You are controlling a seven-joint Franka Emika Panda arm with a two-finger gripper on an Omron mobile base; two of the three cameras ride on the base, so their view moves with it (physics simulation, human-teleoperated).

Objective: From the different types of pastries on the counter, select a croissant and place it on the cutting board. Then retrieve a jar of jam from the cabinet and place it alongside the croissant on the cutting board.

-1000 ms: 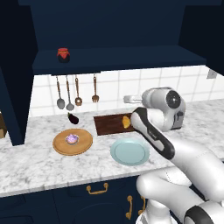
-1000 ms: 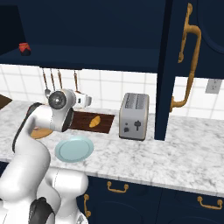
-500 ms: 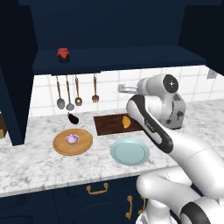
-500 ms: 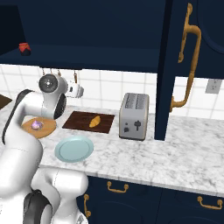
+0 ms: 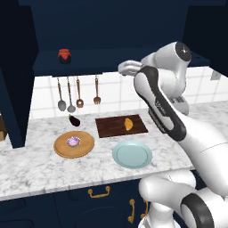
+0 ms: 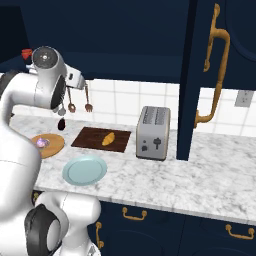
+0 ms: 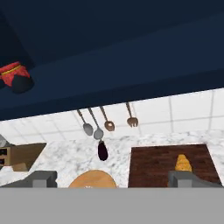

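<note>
While the croissant (image 5: pixel 128 123) already lies on the cutting board (image 5: pixel 116 126), the jar of jam (image 5: pixel 65 55) sits on the cabinet (image 5: pixel 102 62) shelf, at ten o'clock from the board. It looks rigid, smooth and likely slippery, probably breakable; I'd grip its body below the lid. Right of it, the gripper (image 5: pixel 126 68) hangs empty, claw spread apart. White marble counter (image 5: pixel 40 167) below, tiled wall behind.

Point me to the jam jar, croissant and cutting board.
jam jar (image 5: pixel 65 55), left base view, dark body.
croissant (image 5: pixel 128 123), left base view, its middle.
cutting board (image 5: pixel 111 127), left base view, bare wood left of the croissant.
</note>
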